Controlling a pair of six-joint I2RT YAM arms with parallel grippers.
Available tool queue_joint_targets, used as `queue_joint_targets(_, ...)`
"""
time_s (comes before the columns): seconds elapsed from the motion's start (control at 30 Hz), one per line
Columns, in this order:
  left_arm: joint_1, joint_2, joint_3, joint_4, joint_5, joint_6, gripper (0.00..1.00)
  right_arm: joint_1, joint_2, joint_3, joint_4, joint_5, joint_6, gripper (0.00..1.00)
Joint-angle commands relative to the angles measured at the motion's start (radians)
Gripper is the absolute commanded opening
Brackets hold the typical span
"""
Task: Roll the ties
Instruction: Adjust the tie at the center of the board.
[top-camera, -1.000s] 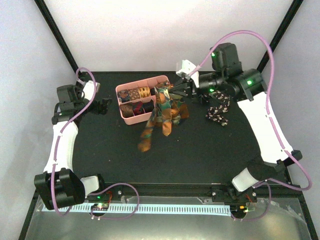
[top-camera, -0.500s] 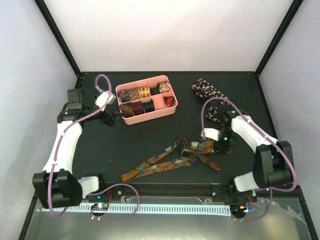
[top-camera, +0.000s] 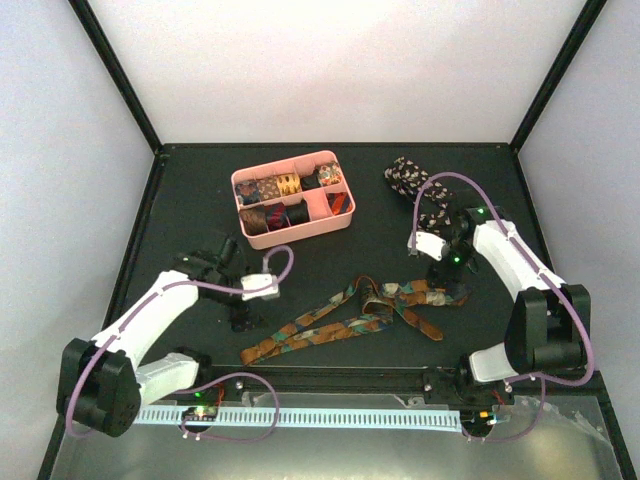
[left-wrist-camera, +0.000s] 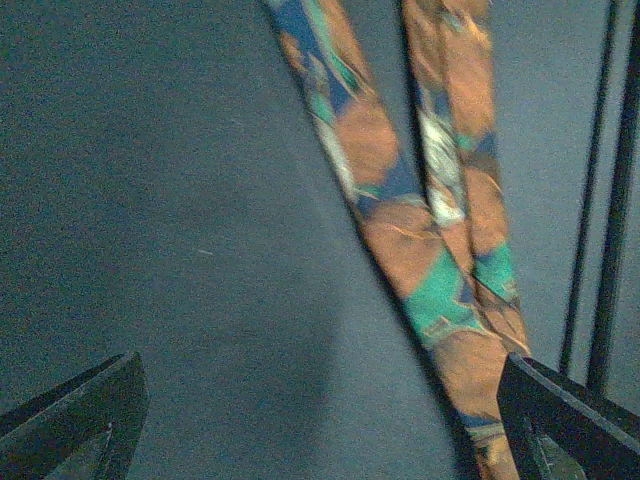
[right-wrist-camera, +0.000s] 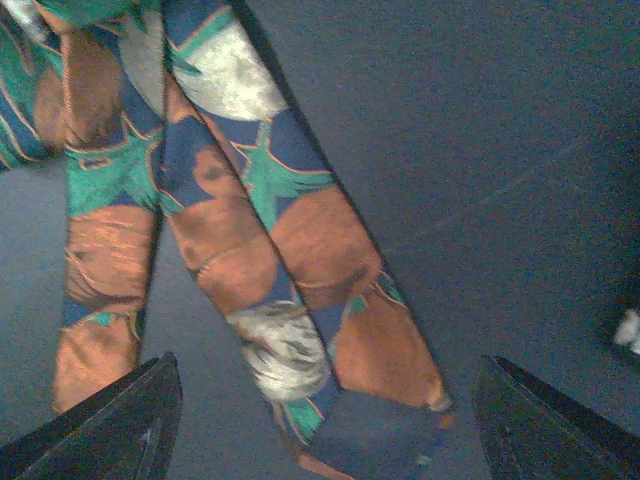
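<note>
Looking down at the bench, I am seeing that part of the job is done. Some rolled ties are sitting in the boxes of the pink tray at the back. At least one box is showing its bare pink floor.

The orange and blue tie is lying flat near the front edge, not rolled at all. It is running from left to right in two long strips. I cannot tell if that is one tie folded over or two ties side by side. The speckled black tie is lying loose at the back right, close by my right arm, and it is not rolled either.

My left pincer is hanging low over the bench just beside the strips. Its jaws are wide apart and holding nothing. My right pincer is hanging over the other end of the tie. Its jaws are apart too, and the tie end is lying between them on the bench, not gripped.

So I am thinking the rolling of this tie is not yet begun, and the black one is waiting after it.
</note>
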Motion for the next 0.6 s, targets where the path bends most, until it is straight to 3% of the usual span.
queue_joint_targets(0.0,-0.123,-0.035,-0.04,-0.014,-0.135,0.022,0.98,0.004,-0.018,-0.048,0.033,-0.107,0.056,0.81)
queue_joint_targets(0.33,-0.354,0.018,-0.113,0.029,-0.295,-0.093,0.97,0.005,0.097,-0.113,0.145,-0.068,0.097,0.68)
queue_joint_targets(0.57,-0.417,0.098,-0.167,0.155,-0.623,-0.165,0.96,-0.009,0.18,-0.15,0.206,0.016,0.086,0.56)
